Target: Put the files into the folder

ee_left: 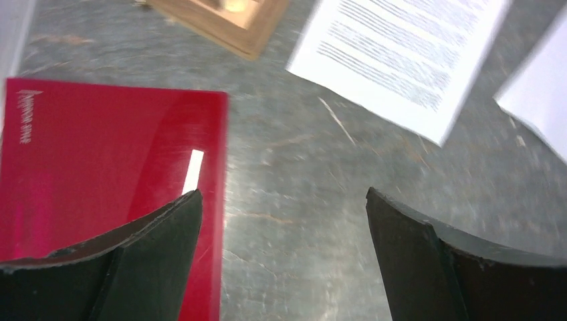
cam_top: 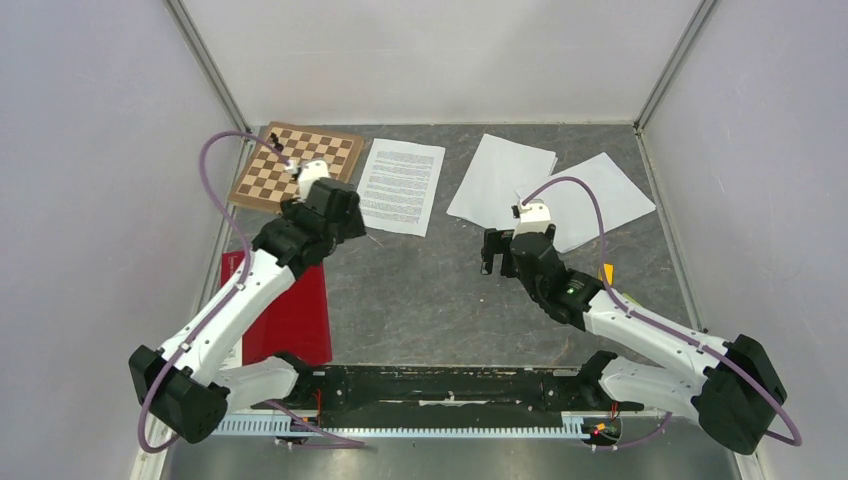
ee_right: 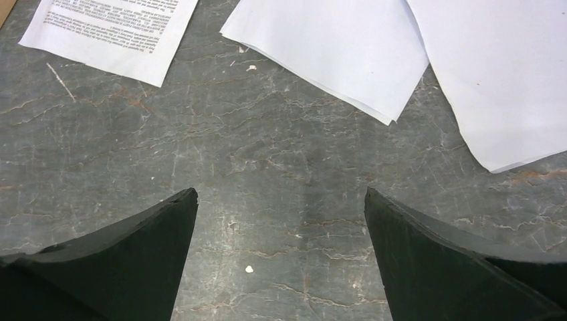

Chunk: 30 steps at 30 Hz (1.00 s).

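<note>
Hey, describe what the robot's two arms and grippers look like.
The left arm and right arm have white shells with black joints and black bases. A purple cable loops off each wrist. The left gripper and right gripper each have two black, wedge-shaped fingers.

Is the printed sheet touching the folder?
Apart. The left wrist view shows bare table between the printed sheet and the folder.

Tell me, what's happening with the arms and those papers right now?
Left gripper open, empty, at folder edge. Right gripper open, empty, short of blank sheets. Files all loose on table, folder closed. Nothing blocking.
</note>
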{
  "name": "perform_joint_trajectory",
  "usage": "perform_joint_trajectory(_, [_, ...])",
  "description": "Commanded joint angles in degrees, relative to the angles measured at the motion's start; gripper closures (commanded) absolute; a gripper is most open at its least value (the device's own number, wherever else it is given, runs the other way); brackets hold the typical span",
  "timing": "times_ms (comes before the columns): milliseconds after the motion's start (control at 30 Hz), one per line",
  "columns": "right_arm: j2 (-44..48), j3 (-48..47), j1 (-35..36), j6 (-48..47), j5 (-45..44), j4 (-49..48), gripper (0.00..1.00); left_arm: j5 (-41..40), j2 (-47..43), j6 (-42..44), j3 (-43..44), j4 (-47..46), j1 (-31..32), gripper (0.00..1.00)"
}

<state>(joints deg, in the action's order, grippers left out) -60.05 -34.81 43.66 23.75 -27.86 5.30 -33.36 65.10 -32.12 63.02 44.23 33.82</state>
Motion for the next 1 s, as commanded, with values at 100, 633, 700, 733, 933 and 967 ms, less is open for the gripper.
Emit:
perform_joint_trajectory(100, [-1.77,-3.89,0.11,-0.98,6.05,-2.05,0.02,4.00,3.19,-8.53,2.79,0.42,-20.36,0.02])
perform_joint_trajectory(633, [-10.38,-4.04,0.11,-1.36,23.59,-9.25,0.02,0.56,3.74,-21.06,-14.30,-16.43,-51.03,0.05])
perform_joint_trajectory(700, [-11.13,-3.91,0.11,-1.51,24.85,-9.28,0.02,1.54,3.32,-22.32,-18.04,-19.33,-53.44,0.05])
perform_joint_trajectory(733, [-11.39,-3.80,0.18,-1.77,25.39,-9.58,0.02,2.75,3.17,-22.92,-20.12,-20.66,-54.99,0.05])
perform_joint_trajectory(933, [-12.44,-2.73,0.11,-2.42,27.11,-11.04,0.02,7.34,4.18,-26.09,-25.03,-26.27,-63.19,0.05])
perform_joint_trajectory(967, [-12.76,-2.72,0.15,-2.48,27.45,-11.13,0.02,8.23,4.88,-26.49,-25.01,-26.78,-64.41,0.05])
